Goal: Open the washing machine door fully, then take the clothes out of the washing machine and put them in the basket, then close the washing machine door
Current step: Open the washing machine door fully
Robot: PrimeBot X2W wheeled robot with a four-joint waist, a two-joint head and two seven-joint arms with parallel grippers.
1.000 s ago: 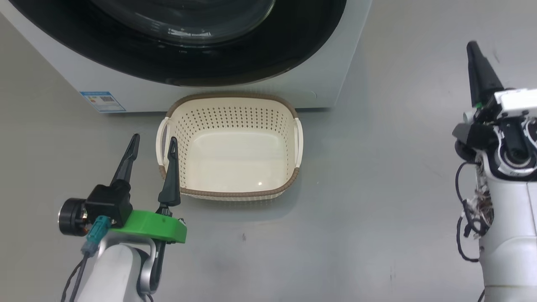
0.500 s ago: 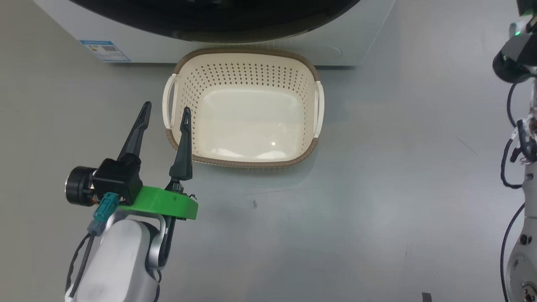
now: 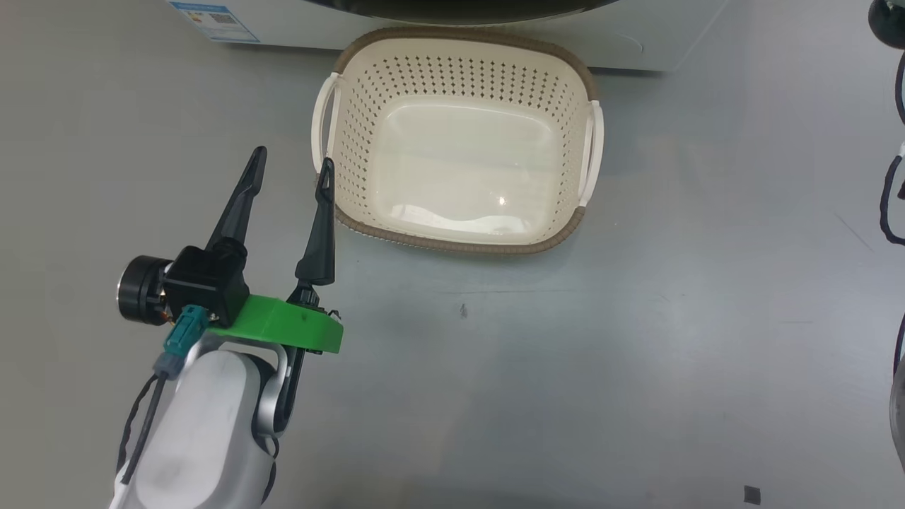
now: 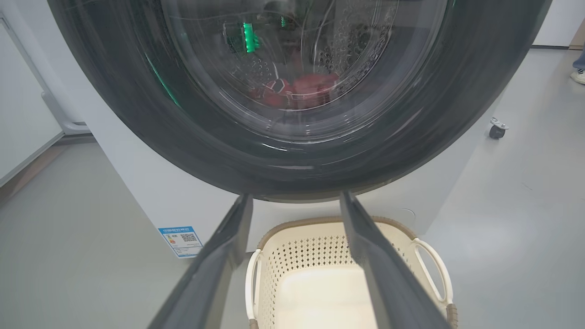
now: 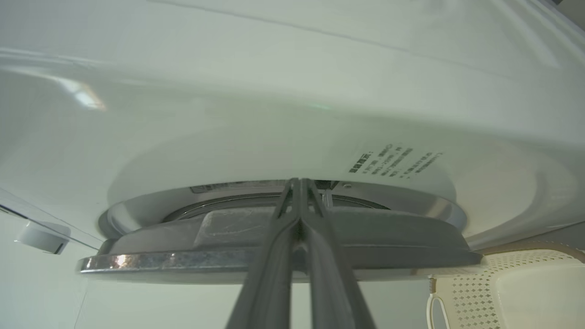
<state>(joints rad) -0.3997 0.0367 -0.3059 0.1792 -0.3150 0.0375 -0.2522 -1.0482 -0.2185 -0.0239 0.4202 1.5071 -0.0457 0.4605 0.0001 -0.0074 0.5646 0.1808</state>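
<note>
One cream perforated plastic basket (image 3: pixel 459 74) with a brown rim and two white handles (image 3: pixel 592 152) stands on the grey floor (image 3: pixel 636 353), close against the foot of the big white front-loading washing machine (image 4: pixel 151 196). One red garment (image 4: pixel 301 89) lies behind the glass of the round glossy black door (image 4: pixel 114 91). The left gripper (image 3: pixel 293 157) hangs spread beside the basket's left handle. The right gripper (image 5: pixel 299 183), fingers pressed together, points at the door's edge.

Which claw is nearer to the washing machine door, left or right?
Right. The right claw, shut, has its tips at the edge of the washing machine door. The left claw hangs open lower down, beside the basket, apart from the door.
</note>
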